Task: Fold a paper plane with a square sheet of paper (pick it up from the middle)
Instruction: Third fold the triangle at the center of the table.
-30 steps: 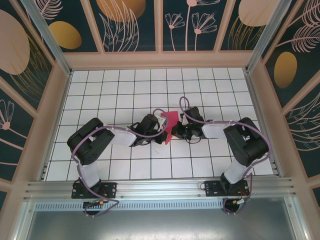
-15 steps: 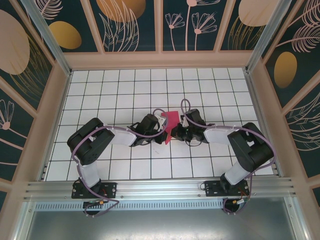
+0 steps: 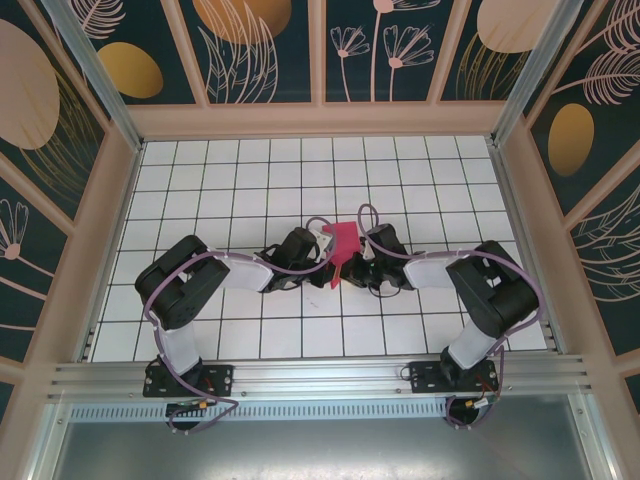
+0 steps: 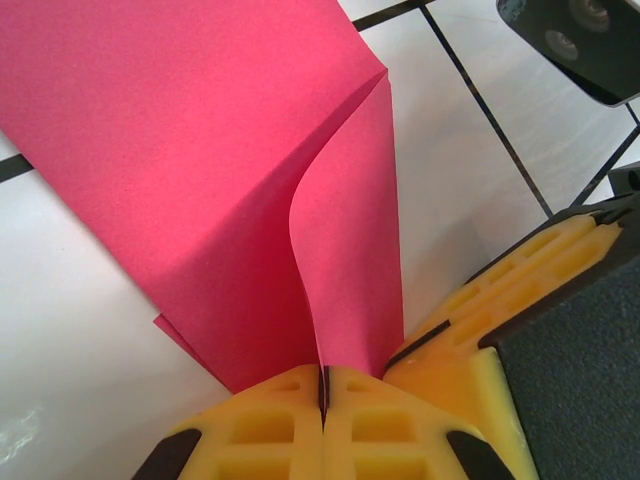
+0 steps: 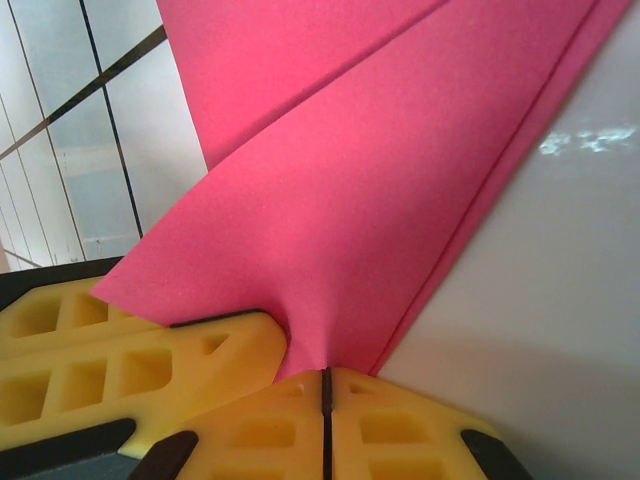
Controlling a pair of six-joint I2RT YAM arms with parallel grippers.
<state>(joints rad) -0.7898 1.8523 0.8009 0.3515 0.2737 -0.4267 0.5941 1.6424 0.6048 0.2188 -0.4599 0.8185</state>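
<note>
I am pinching the paper point(image 3: 342, 243) from both sides in the middle of the bench point(image 3: 250, 190).
My left pincer point(image 4: 323, 385) and right pincer point(image 5: 326, 385) are each clenching a folded edge; I am judging that lining the layers up evenly, without tugging, matters before creasing.

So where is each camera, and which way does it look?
Top: above and behind, looking down at the table; the left arm and right arm meet at the paper.
Left wrist: rides the left arm, faces the paper its left gripper pinches.
Right wrist: rides the right arm, faces the paper its right gripper pinches.
Shared: all see the pink paper.
</note>
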